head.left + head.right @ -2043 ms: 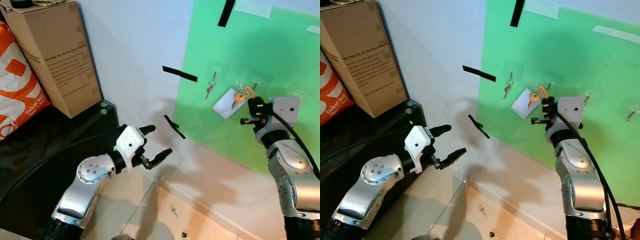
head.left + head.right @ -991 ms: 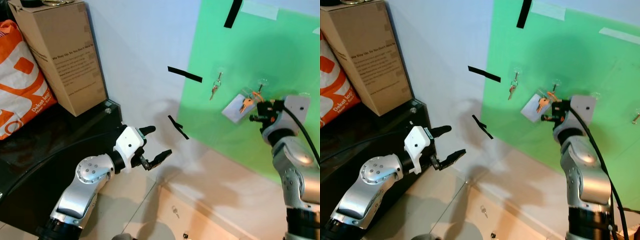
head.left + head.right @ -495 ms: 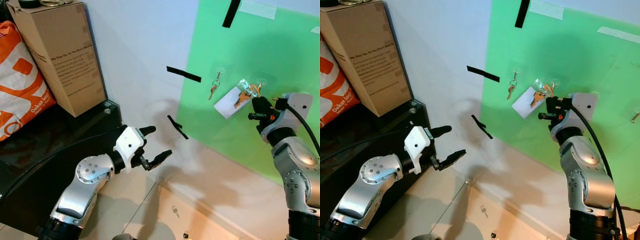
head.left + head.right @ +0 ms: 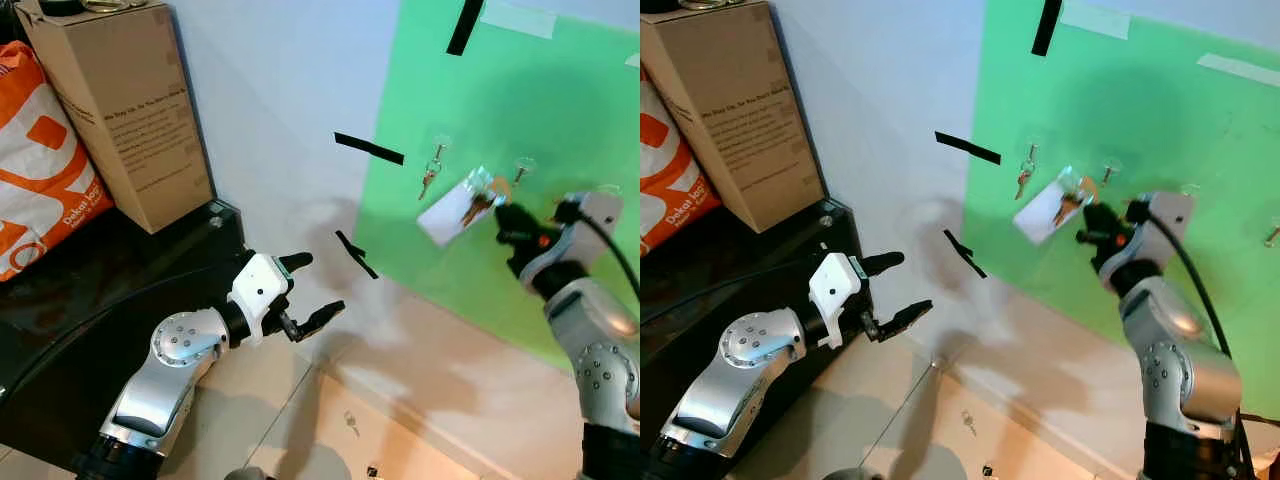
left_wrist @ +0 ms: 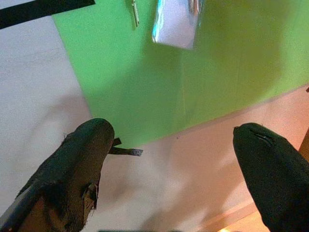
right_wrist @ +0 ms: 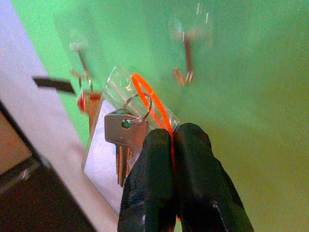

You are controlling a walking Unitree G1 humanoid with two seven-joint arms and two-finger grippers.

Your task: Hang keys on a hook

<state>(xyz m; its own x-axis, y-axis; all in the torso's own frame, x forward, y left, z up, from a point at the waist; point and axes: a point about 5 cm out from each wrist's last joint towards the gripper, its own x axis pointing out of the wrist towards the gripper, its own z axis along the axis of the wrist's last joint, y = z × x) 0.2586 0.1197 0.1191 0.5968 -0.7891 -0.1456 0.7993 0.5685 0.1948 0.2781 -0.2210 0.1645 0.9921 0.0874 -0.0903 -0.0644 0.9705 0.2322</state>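
i have the right end effector (image 6: 173, 145) raised in front of the green board (image 4: 560, 110), its two black fingers (image 6: 149, 188) clenched together on the orange loop (image 6: 150, 99) of the keys (image 6: 123, 140). the bunch hangs off that loop: a metal ring, a silver key and a clear flat tag (image 4: 447, 209) swinging out at about 9 o'clock from the fingertips, close against the board. in the right wrist view the loop arcs up past the ring, and a clear hook (image 6: 186, 63) sits on the board at roughly 1 o'clock from the keys, apart from them, with nothing on it. in the head view that same hook (image 4: 522, 168) is just up at 1 o'clock from the tag.

a second hook (image 4: 438, 146) at 10 o'clock from the tag carries another small key set (image 4: 428, 178), hanging straight down.

the left end effector (image 4: 310, 292) is held low in front of the white wall (image 4: 270, 110), fingers spread wide apart and gripping nothing; the left wrist view looks between them at the board and the tag. strips of black tape (image 4: 368, 149) are stuck on the wall and at the top of the board. at 10 o'clock in the head view a cardboard box (image 4: 115, 110) stands on a dark shelf (image 4: 90, 290) with an orange bag (image 4: 40, 170) beside it.
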